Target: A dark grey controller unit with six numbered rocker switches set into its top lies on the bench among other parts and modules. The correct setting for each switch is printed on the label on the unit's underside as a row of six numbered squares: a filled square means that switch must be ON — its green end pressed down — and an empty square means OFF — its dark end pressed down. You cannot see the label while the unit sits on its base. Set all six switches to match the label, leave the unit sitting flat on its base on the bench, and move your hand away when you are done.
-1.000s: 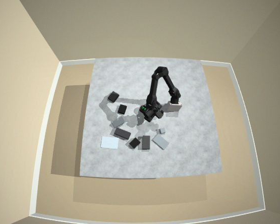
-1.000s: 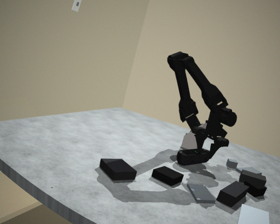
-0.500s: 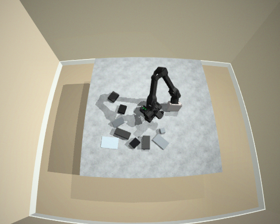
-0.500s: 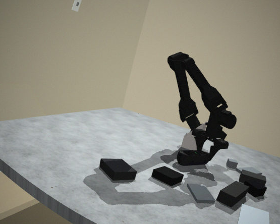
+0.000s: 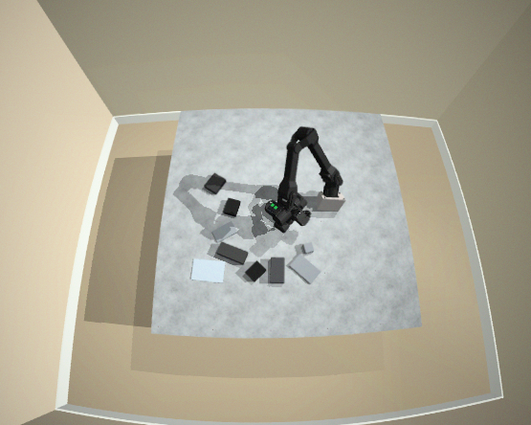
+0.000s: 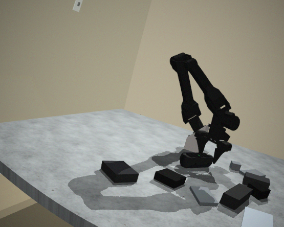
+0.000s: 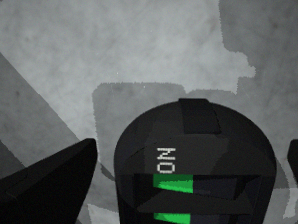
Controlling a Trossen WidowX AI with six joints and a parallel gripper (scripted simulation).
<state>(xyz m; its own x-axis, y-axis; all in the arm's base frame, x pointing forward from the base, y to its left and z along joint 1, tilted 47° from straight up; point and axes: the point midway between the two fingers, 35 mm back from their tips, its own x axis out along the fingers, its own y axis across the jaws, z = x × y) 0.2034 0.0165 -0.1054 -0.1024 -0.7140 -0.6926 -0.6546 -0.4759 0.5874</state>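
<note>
The dark grey controller unit (image 5: 270,208) (image 6: 195,162) (image 7: 235,157) is top side up and looks nearly level on the bench. My gripper (image 6: 208,157) (image 7: 193,148) is open, pointing down, with one fingertip on each side of the unit. In the wrist view there is a gap between each finger and the unit's rounded end. The ON print (image 7: 166,160) and the green ends of two rockers (image 7: 173,183) (image 7: 172,218) show there; the other switches are out of that view. Which ends are pressed down I cannot tell for certain. The underside label is hidden.
Black blocks (image 5: 215,183) (image 5: 232,207) (image 6: 119,171) (image 6: 170,178) lie left of the unit. Grey plates (image 5: 225,232) (image 5: 304,269), dark blocks (image 5: 232,253) (image 5: 276,270) (image 5: 255,271), a small cube (image 5: 308,248) and a pale plate (image 5: 208,271) lie nearer the front. A beige block (image 5: 330,204) stands by the arm's base.
</note>
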